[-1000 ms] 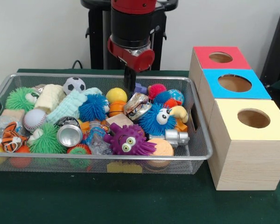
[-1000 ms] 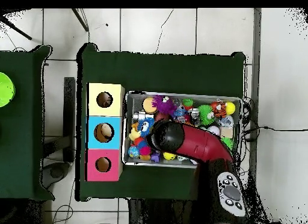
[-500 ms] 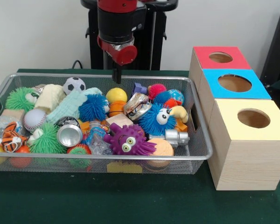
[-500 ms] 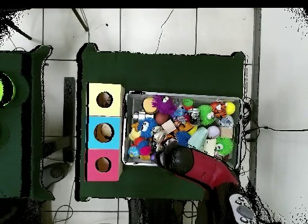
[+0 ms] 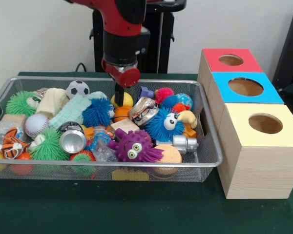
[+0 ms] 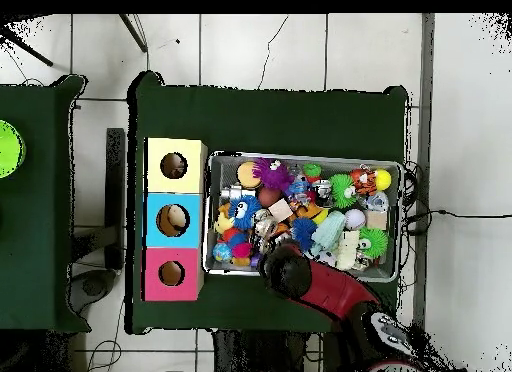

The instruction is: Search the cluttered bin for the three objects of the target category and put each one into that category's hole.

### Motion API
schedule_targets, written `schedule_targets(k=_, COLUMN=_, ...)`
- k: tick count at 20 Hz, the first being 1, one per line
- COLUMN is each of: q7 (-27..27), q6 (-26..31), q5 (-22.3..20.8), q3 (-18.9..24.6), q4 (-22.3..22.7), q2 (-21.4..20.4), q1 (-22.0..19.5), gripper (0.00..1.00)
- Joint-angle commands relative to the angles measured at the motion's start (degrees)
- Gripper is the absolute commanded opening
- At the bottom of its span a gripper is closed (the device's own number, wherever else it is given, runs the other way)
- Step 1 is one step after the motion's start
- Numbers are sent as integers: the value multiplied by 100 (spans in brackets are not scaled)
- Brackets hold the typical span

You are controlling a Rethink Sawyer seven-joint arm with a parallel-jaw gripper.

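The gripper (image 5: 119, 95) hung over the upper middle of the wire bin (image 5: 207, 155), its tip directly in front of the yellow ball (image 5: 125, 100). Whether it was open could not be told, but it held nothing. The three boxes (image 5: 256, 146) stood at frame right.

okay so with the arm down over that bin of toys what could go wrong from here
The gripper sits right at the round yellow ball; pressed from above, it could roll away. The small orange basketball and blue spiky ball crowd it, so the gripper might catch a neighbour instead.
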Motion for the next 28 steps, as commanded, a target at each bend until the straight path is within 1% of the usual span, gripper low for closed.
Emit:
schedule_targets(k=1, q7=1533, q6=-973, q5=541, q3=693, q4=180, q2=857, q1=120, gripper=0)
schedule_targets(k=3, q7=1576, q6=-1093, q5=628, q3=690, q4=200, q2=911, q1=146, gripper=0)
schedule_targets(k=6, q7=1584, q6=-1339, q5=688, q3=798, q4=233, q2=1027, q1=83, gripper=0)
schedule_targets(k=8, q7=1492, q6=-1380, q5=693, q3=782, q4=241, q2=1007, q1=81, gripper=0)
schedule_targets(k=9, q7=1388, q6=-1308, q5=670, q3=750, q4=257, q2=932, q1=78, gripper=0)
schedule_targets(k=11, q7=1044, q6=-926, q5=564, q3=658, q4=301, q2=629, q1=0, gripper=0)
schedule_targets(k=12, q7=793, q6=-572, q5=485, q3=550, q4=319, q2=353, q1=-60, gripper=0)
schedule_targets(k=13, q7=439, q6=-17, q5=351, q3=485, q4=320, q2=-26, q1=-225, gripper=0)
schedule_targets(k=14, q7=-4, q6=755, q5=217, q3=439, q4=247, q2=-482, q1=-457, gripper=0)
schedule_targets(k=15, q7=-405, q6=1407, q5=103, q3=376, q4=68, q2=-820, q1=-629, gripper=0)
schedule_targets(k=16, q7=-703, q6=1848, q5=0, q3=328, q4=-143, q2=-975, q1=-727, gripper=0)
schedule_targets(k=17, q7=-898, q6=2069, q5=-96, q3=287, q4=-353, q2=-1021, q1=-770, gripper=0)
schedule_targets(k=19, q7=-1087, q6=2245, q5=-268, q3=278, q4=-678, q2=-972, q1=-796, gripper=0)
schedule_targets(k=22, q7=-1063, q6=2423, q5=-542, q3=331, q4=-985, q2=-937, q1=-815, gripper=0)
schedule_targets(k=25, q7=-1049, q6=2599, q5=-824, q3=420, q4=-1168, q2=-974, q1=-897, gripper=0)
schedule_targets(k=28, q7=-1090, q6=2689, q5=-1047, q3=578, q4=-1351, q2=-925, q1=-1052, gripper=0)
